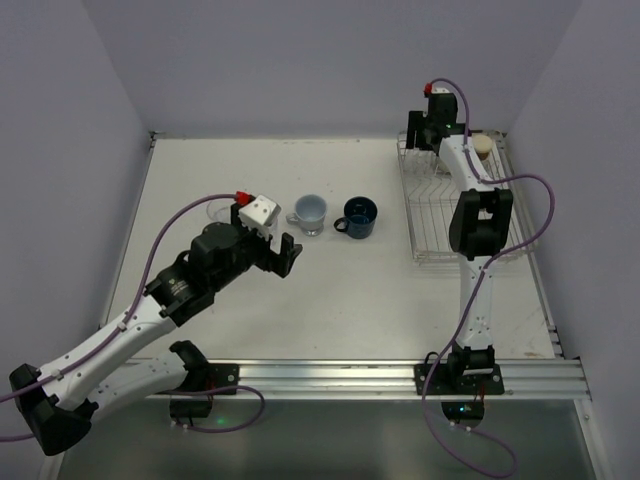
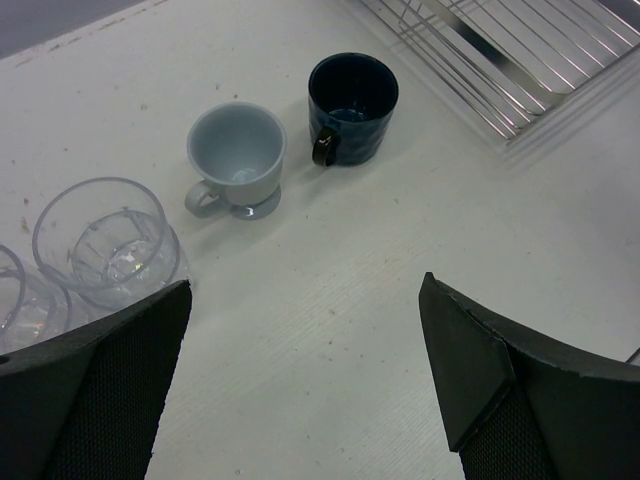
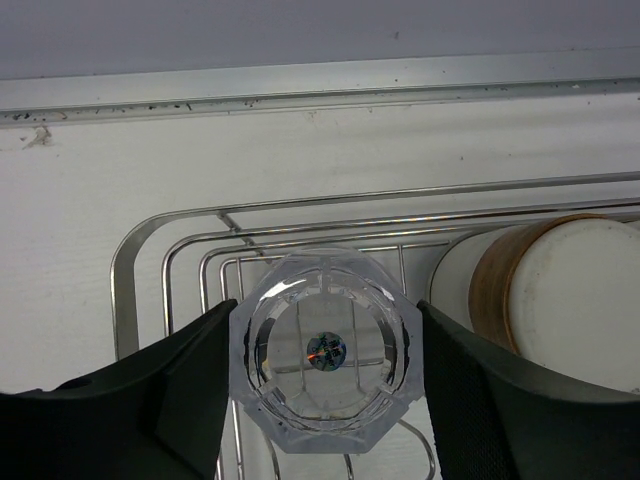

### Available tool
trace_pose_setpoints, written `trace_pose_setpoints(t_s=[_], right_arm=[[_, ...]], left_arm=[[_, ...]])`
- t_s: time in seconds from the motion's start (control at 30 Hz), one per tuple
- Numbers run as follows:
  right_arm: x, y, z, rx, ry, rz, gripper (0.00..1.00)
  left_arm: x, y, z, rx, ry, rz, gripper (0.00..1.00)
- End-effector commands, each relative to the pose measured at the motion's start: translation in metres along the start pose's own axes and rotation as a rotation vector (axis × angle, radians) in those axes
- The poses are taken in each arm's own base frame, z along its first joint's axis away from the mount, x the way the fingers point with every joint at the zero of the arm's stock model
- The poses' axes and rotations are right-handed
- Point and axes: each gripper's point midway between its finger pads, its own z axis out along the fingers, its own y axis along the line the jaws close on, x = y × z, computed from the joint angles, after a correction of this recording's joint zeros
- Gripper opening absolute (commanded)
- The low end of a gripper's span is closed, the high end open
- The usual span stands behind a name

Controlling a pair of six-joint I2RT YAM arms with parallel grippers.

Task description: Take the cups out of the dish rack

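At the far left of the left wrist view a clear glass tumbler is cut off by the frame edge. A second tumbler, seen whole, stands close against it, though whether the two touch is hard to tell. Both are upright on the table. Only part of one rim can be faintly made out in the top view, where the left arm lies over that spot. The left gripper hovers over the table with its jaws spread wide and nothing between them. Beyond it stands a pale grey-blue cup with a handle, and near it, not touching, the dark blue mug. Both are upright and outside the rack.

The dish rack sits at the right of the table, and in the top view the right arm covers much of its middle. The right gripper is at the rack's far left corner, its fingers pressed to both sides of a third tumbler, which is seen end-on. Whether this glass is lifted off the wires cannot be told. To its right a cream cup with a brown band stands in the rack, cut off by the frame edge.

The table is white and faintly speckled. Plain pale lilac walls enclose it on three sides, and an aluminium rail runs along the near edge
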Motion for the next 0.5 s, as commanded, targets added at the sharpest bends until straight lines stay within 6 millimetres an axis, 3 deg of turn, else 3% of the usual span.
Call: trace_pose_setpoints(t_s=[0.0,0.03,0.1,0.2,0.23,0.3,0.33,0.37,0.43,0.47], right_arm=[[-0.017,0.005,-0.008,-0.014,-0.049,-0.014,0.65],[-0.021,0.008,-0.010,-0.027,-0.062,-0.011,0.50],[-0.032,0.014,-0.022,-0.052,-0.094,0.002,0.36],[-0.052,0.016,-0.037,-0.057,-0.169,0.030,0.31],[-0.074,0.016,-0.055,-0.063,-0.232,0.051,0.29],[-0.090,0.015,-0.069,-0.063,-0.294,0.073,0.28],[-0.109,0.015,-0.093,-0.072,-0.350,0.091,0.28],[-0.110,0.014,-0.099,-0.075,-0.362,0.100,0.27],[-0.137,0.014,-0.133,-0.093,-0.454,0.119,0.26],[-0.139,0.012,-0.139,-0.094,-0.463,0.121,0.25]], left_arm=[[-0.014,0.001,0.003,0.008,-0.050,0.005,0.99],[-0.014,0.001,0.003,0.010,-0.048,0.005,0.99],[-0.013,0.003,0.004,0.005,-0.046,0.000,0.99],[-0.015,0.005,0.005,0.005,-0.048,-0.007,0.99],[-0.014,0.004,0.005,0.009,-0.046,-0.009,0.99],[-0.014,0.005,0.007,0.009,-0.042,-0.014,0.99],[-0.016,0.004,0.007,0.015,-0.043,-0.017,0.99],[-0.017,0.002,0.008,0.022,-0.043,-0.019,0.99],[-0.017,0.000,0.010,0.037,-0.039,-0.023,0.99],[-0.018,-0.001,0.010,0.040,-0.043,-0.027,0.99]])
